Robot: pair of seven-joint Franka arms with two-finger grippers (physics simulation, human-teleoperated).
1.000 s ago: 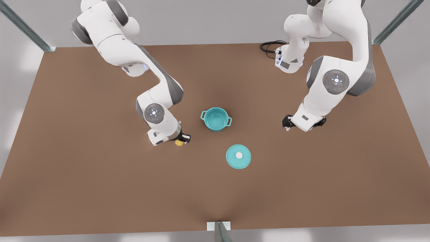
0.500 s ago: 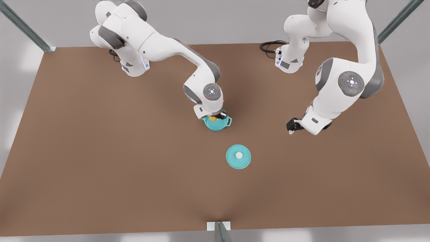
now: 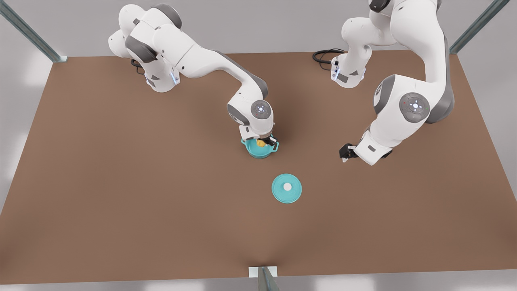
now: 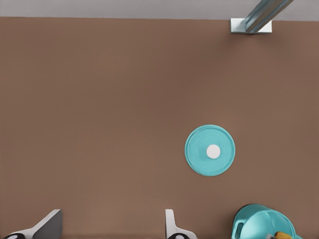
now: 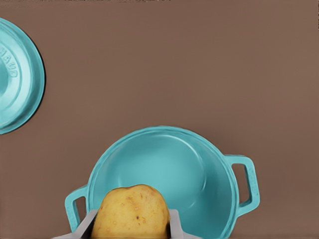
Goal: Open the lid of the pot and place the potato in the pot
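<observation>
We see the brown counter (image 3: 121, 202) carrying everything, with two white arms reaching in from its far edge. The arm on the front view's left carries the right gripper (image 3: 266, 142), and the arm on the front view's right carries the left gripper (image 3: 345, 154).

The pot (image 3: 260, 151) stands upright and uncovered near the middle of the counter; in the right wrist view its teal inside (image 5: 164, 172) is bare and both loop handles show. The pot lid (image 3: 286, 188) lies flat on the counter, knob up, apart from the pot and nearer the front edge; it also appears in the left wrist view (image 4: 210, 150).

The right gripper hangs directly over the pot's mouth, its fingers (image 5: 175, 226) clamped on either side of the potato (image 5: 130, 211), which sits above the near part of the rim, not yet resting inside. In the front view the potato (image 3: 261, 142) shows as a yellow spot under the wrist.

The left gripper waits off to the pot's side, high over bare counter, with its fingers (image 4: 170, 224) spread apart and holding nothing.
</observation>
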